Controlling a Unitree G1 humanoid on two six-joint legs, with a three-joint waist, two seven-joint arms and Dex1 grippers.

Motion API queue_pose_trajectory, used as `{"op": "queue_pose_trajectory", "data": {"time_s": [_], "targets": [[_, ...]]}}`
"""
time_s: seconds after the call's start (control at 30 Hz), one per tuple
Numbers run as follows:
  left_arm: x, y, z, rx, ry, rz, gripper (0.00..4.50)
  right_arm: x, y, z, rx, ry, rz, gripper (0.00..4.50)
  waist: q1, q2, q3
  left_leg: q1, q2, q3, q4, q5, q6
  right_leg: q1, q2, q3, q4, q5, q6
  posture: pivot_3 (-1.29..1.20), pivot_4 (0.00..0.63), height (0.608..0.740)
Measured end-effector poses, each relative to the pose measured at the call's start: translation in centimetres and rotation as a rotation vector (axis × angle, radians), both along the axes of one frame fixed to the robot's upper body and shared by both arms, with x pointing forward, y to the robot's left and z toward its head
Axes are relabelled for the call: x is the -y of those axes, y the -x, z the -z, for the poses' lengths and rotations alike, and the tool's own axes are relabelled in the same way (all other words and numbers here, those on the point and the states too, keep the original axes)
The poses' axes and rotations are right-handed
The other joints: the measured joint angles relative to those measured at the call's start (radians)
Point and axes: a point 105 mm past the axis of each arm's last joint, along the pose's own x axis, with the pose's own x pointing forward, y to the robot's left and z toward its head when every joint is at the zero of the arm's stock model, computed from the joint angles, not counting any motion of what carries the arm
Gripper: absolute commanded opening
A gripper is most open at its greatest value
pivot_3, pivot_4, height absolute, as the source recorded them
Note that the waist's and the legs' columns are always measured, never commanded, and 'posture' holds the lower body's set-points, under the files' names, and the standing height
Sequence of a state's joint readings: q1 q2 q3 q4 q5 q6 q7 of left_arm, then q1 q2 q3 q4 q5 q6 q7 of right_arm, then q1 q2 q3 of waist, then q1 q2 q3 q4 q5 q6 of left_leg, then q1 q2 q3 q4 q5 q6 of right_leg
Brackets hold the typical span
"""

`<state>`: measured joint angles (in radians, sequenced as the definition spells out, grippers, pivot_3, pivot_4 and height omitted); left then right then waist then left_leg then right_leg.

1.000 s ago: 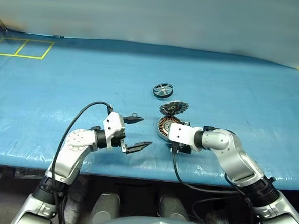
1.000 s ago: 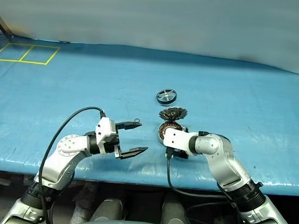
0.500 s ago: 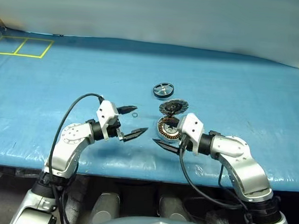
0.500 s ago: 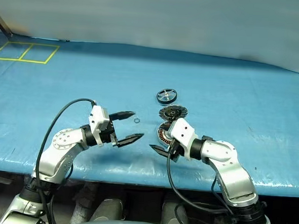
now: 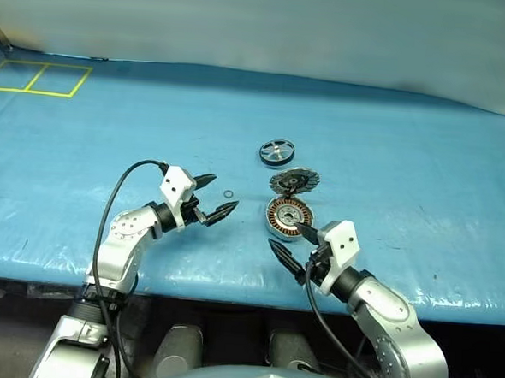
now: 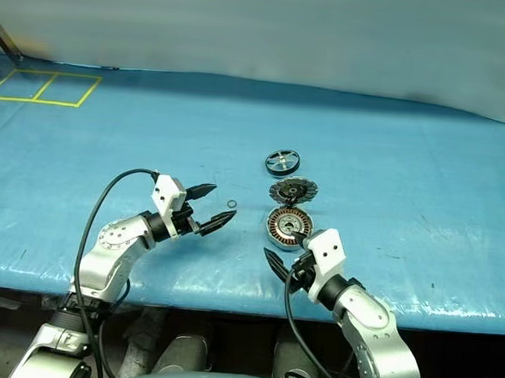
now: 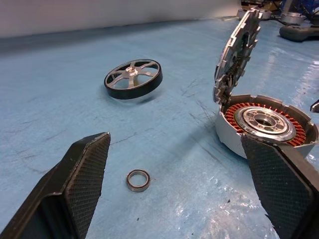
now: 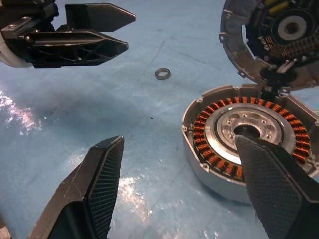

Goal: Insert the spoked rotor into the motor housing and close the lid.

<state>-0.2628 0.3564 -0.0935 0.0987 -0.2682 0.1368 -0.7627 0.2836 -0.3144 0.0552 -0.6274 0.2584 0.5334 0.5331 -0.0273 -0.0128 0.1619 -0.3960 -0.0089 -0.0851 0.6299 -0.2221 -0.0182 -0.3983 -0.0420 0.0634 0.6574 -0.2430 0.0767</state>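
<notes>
Where blue tarp (image 5: pixel 392 155) covers table, yellow tape squares (image 5: pixel 36 80) far-left corner

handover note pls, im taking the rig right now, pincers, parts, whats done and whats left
Left pincer: open, empty, hovering beside a small metal ring on the blue table.
Right pincer: open, empty, at the near side of the motor housing.
Motor housing sits open with copper windings showing. The lid stands tilted up at the housing's far edge.
Spoked rotor lies flat on the table beyond the lid, untouched.
Done: housing is open.
Left: pick up the rotor, seat it in the housing, close the lid.
</notes>
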Motion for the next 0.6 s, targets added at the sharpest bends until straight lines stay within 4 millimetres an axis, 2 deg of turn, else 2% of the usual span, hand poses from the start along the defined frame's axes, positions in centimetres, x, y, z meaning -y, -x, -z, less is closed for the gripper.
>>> {"op": "queue_pose_trajectory", "data": {"time_s": [0.1,0.2,0.37,0.6], "targets": [[-0.4,-1.0,0.5,-0.010,-0.027,-0.032,4.50,0.1,0.8,-0.1,-0.002,0.028,-0.029,3.76,-0.004,0.000,0.000,0.000,0.000,0.000,0.000,0.000,0.000,0.000,0.000,0.000,0.000,0.000,0.000,0.00,0.150,0.740],[-0.7,-1.9,0.8,-0.025,-0.014,-0.074,4.50,-0.9,1.2,-0.3,0.010,0.046,-0.084,3.76,-0.006,0.000,0.000,0.000,0.000,0.000,0.000,0.000,0.000,0.000,0.000,0.000,0.000,0.000,0.000,0.00,0.150,0.740],[-0.7,-2.1,1.7,-0.060,-0.017,-0.083,4.50,-1.8,1.1,-0.3,0.040,0.074,-0.107,3.76,-0.005,0.000,0.000,-0.001,0.000,-0.001,0.000,0.000,0.000,0.000,0.000,0.000,0.000,0.000,0.000,0.00,0.150,0.740],[-1.0,-2.5,3.5,-0.089,-0.120,-0.131,4.50,-1.5,0.6,0.0,0.048,0.095,-0.079,3.76,-0.001,-0.001,0.000,0.000,0.000,-0.001,0.000,0.000,0.000,0.000,0.000,0.000,0.000,0.000,0.000,0.00,0.150,0.740]]}}
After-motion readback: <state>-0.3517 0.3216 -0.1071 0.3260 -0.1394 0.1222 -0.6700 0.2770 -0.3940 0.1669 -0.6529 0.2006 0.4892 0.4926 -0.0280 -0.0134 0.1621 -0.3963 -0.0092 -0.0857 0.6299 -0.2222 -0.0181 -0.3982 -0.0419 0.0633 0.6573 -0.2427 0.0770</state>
